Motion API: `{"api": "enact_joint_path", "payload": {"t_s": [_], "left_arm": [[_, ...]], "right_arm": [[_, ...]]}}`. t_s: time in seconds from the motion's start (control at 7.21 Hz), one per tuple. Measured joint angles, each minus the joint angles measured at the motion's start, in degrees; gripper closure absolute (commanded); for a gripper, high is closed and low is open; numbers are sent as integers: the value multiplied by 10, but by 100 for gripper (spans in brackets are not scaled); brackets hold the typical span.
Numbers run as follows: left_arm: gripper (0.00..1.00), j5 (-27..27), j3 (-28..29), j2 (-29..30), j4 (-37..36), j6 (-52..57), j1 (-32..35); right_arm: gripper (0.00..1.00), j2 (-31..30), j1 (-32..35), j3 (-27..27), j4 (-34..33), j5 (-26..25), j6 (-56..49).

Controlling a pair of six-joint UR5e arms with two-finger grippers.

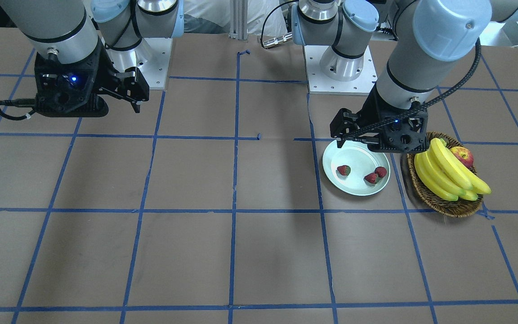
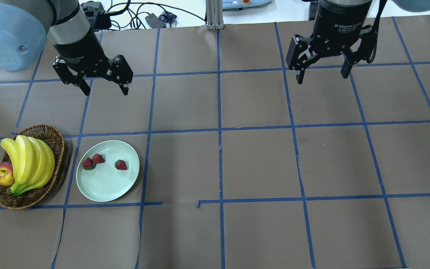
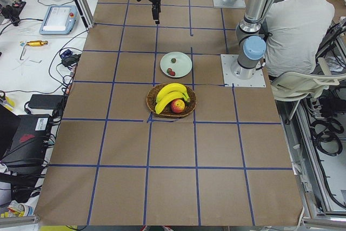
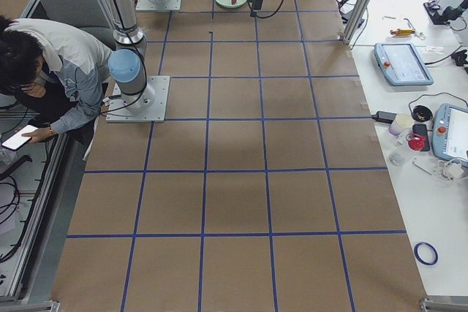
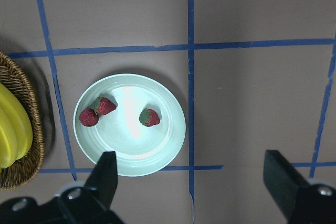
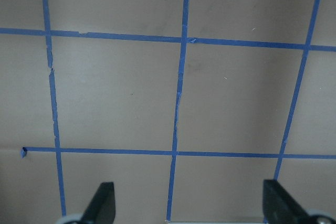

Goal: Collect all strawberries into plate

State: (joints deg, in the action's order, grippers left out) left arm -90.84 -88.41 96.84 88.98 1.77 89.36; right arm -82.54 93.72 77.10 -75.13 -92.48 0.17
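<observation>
**A:** From overhead, where's the fruit?

**B:** All three strawberries (image 2: 98, 158) lie in the plate (image 2: 106, 188), a round, smooth, pale mint dish with a raised rim; two touch and one sits apart. Just beside it, a brown woven wicker basket (image 2: 47, 131) holds curved yellow bananas (image 2: 28, 160) and a glossy red-yellow apple (image 2: 3, 175)

**A:** And the pincers?

**B:** The left gripper (image 2: 106, 89) hangs in the air near the plate, over the matte brown table (image 2: 259, 160), its two black fingers spread wide with nothing between them; the right gripper (image 2: 322, 76) is well apart, equally spread and empty

**A:** The front view?

**B:** Dimpled red berries with green tops inside the rim; the left arm's black wrist overlaps the plate's robot-side edge

**A:** The wrist cameras?

**B:** The left one looks straight down on the plate and berries above its parted fingertips; the right shows flat brown surface crossed by blue tape (image 6: 178, 98)
</observation>
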Motion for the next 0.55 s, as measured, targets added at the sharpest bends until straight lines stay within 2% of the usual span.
{"api": "enact_joint_path", "payload": {"t_s": [0.28,0.55], "left_arm": [[0,1,-15,-11,-7,2,4],[0,-2,-15,-25,18,13,6]], "right_arm": [[0,5,1,2,-3,0,-8],[0,12,-1,10,-11,0,-21]]}}
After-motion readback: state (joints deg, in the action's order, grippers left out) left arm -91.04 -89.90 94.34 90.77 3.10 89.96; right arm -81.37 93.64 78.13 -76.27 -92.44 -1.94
